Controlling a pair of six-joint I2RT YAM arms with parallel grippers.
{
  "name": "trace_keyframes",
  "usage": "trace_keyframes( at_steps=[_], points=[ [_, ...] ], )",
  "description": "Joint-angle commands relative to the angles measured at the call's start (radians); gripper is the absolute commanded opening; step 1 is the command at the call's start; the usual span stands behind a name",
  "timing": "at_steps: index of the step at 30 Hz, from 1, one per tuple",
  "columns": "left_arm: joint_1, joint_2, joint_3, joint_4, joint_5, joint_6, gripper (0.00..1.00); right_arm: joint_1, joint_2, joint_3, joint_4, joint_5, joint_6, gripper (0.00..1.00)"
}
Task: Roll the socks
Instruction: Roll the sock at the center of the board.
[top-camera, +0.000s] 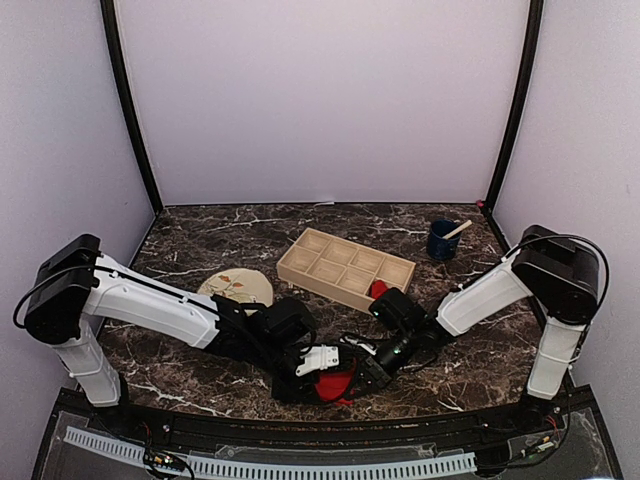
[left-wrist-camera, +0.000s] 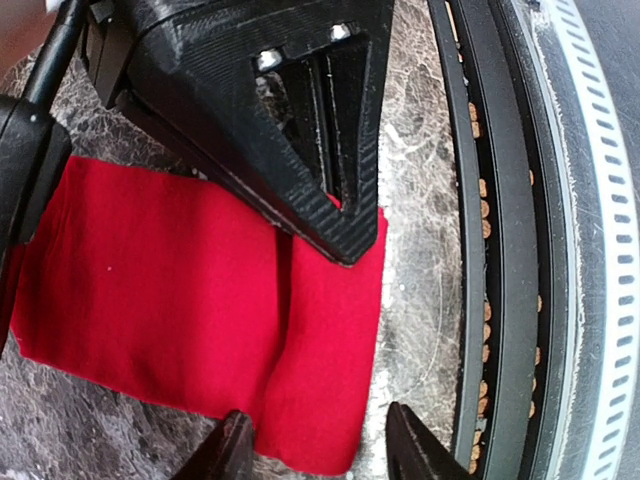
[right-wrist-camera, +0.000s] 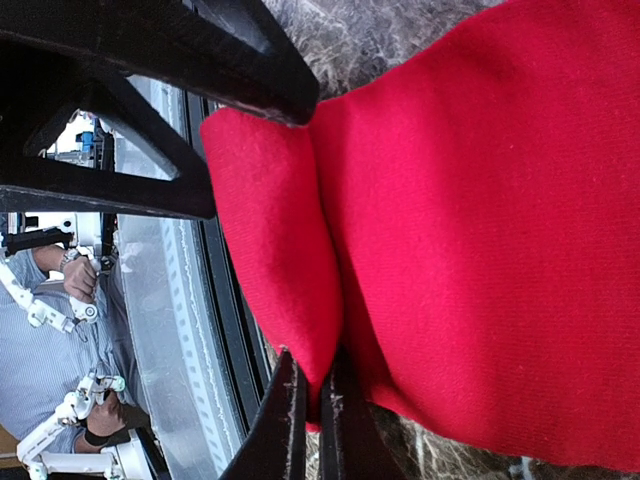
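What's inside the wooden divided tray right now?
One red sock bundle sits in the tray's near right compartment; the other compartments look bare. The right arm overlaps that corner, so part of the bundle may be hidden.

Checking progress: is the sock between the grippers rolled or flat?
Mostly flat: sock has one folded edge, pinched in right gripper.

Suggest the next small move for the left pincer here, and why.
Probably lower and close the left pincer on the folded end of the red sock: its jaws stand open astride that end, while the right pincer is shut on the fold.
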Motion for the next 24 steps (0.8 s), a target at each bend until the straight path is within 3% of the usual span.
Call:
trace_keyframes(
  at_steps=[1,19,24],
  points=[
    [-0.008,-0.002,0.020,-0.005,-0.004,0.019,0.46,-0.006,0.020,0.013,-0.023,-0.004,-0.016,0.00],
    [-0.008,0.028,0.025,-0.009,0.019,0.018,0.03,-0.007,0.025,0.025,-0.039,-0.003,-0.024,0.00],
    [-0.008,0.028,0.019,-0.004,0.016,0.000,0.00,-0.011,0.015,0.012,-0.029,0.002,-0.014,0.11]
  ],
)
